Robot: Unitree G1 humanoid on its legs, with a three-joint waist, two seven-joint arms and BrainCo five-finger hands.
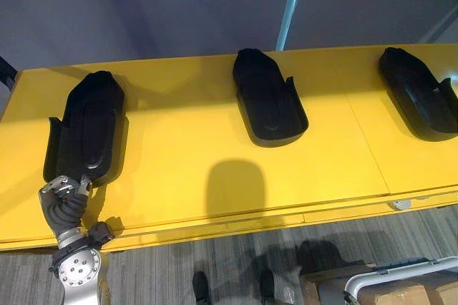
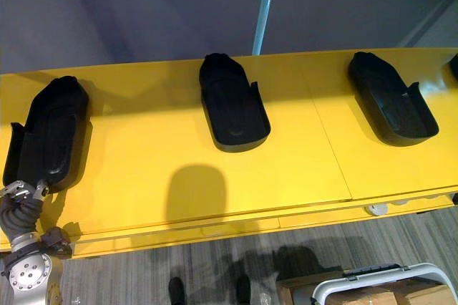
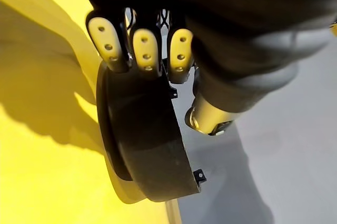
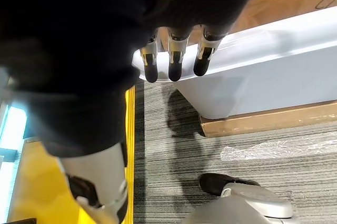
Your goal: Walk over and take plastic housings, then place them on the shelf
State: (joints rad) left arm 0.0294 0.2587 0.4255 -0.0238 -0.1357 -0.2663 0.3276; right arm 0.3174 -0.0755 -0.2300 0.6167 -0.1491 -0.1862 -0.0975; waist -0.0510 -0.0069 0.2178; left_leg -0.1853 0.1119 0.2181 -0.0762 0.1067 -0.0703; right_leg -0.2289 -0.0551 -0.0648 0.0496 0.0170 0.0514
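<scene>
Four black plastic housings lie on the yellow shelf [image 1: 186,155], well apart from one another: the left housing [image 1: 86,129], the middle housing [image 1: 268,101], the right housing [image 1: 418,94] and, past it, a fourth only partly in view; each lies lengthwise, its narrow end toward the back wall.

The left hand [image 1: 63,201] is at the front edge of the shelf, against the near end of the left housing; in its wrist view the fingers [image 3: 145,50] lie side by side with their tips on the housing's curved rim, and the thumb [image 3: 208,119] sits just beside the outer wall (whether they clamp the rim or merely rest on it I cannot tell).

The right hand [image 4: 175,58] hangs over grey carpet [image 4: 210,150]; its fingers are straight, close together and hold nothing; past them stand a white bin [image 4: 263,77] and a cardboard box [image 4: 274,119].
</scene>
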